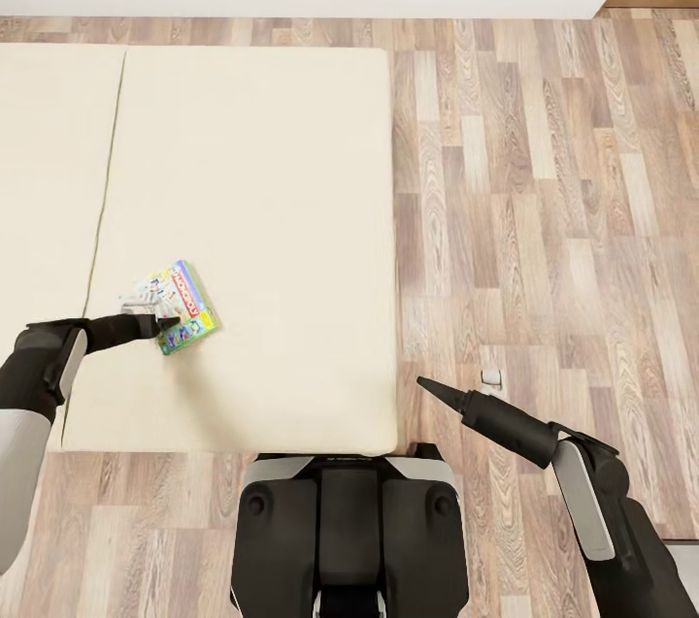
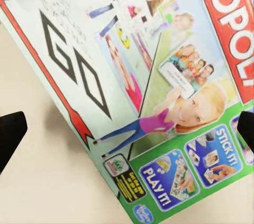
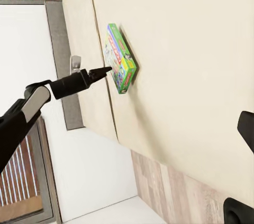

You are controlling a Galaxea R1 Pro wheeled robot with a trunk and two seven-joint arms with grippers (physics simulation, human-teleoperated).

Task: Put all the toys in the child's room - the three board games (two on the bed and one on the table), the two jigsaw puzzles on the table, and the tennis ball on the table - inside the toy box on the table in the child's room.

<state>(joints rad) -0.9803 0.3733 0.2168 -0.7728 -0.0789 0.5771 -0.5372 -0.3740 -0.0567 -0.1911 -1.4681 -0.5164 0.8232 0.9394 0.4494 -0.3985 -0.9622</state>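
Left gripper [image 1: 160, 319]: fingers spread, poised at the board game's near corner | board game [image 1: 181, 306]: flat on the bed [image 1: 262, 211], near its front left | advice: you should lower squarely, straddle the box edges, then close | right gripper [image 1: 427, 386]: idle over the floor [image 1: 544, 211], fingers open.

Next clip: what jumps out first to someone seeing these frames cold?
The brightly printed board game lying alone on the plain beige bed, near its front left. The left end effector reaches right up to the box, fingers spread wide either side of its cover in the left wrist view. The right end effector hangs idle over the wood floor.
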